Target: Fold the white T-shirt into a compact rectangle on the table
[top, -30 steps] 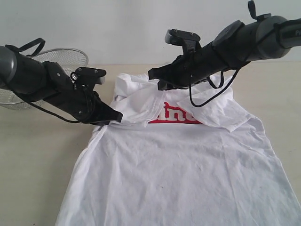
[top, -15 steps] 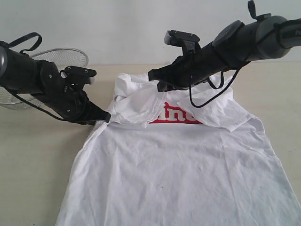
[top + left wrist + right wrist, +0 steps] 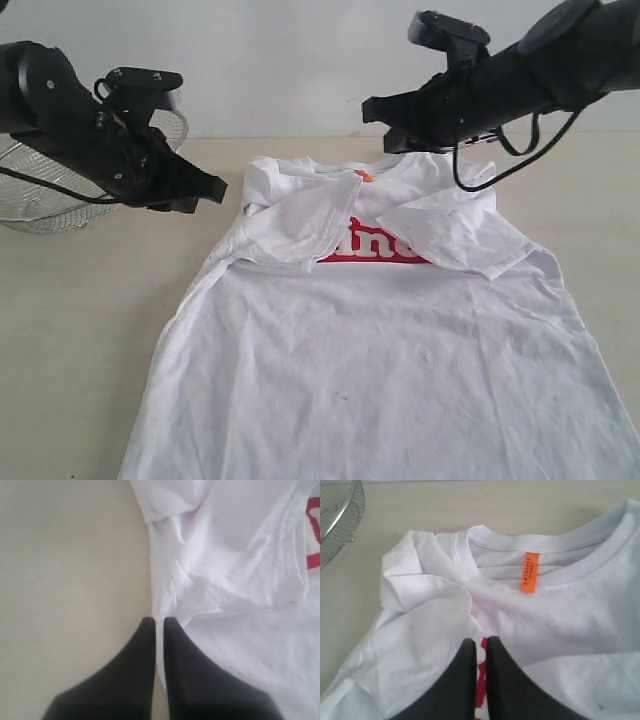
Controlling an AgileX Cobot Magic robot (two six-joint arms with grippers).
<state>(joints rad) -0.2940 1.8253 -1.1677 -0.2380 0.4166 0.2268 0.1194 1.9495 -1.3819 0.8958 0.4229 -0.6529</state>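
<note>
The white T-shirt (image 3: pixel 380 350) lies flat on the table (image 3: pixel 90 320), neck at the far end, with both sleeves folded inward over the chest. They partly cover the red lettering (image 3: pixel 375 245). The orange neck tag (image 3: pixel 365 176) shows at the collar. My left gripper (image 3: pixel 215 187) hangs shut and empty in the air, left of the folded left sleeve. In the left wrist view it (image 3: pixel 159 622) is above the shirt's side edge (image 3: pixel 240 555). My right gripper (image 3: pixel 370 108) is shut and empty above the collar. The right wrist view has it (image 3: pixel 480 642) over the shirt (image 3: pixel 545 615), near the tag (image 3: pixel 531 572).
A round wire-mesh basket (image 3: pixel 40 200) stands at the far left of the table, behind my left arm, and its rim (image 3: pixel 340 515) shows in the right wrist view. Bare tabletop runs along both sides of the shirt.
Both grippers have lifted off the shirt and drawn back. The left one has let go of the sleeve fold and moved left and up. The right one has moved up and to the right.
</note>
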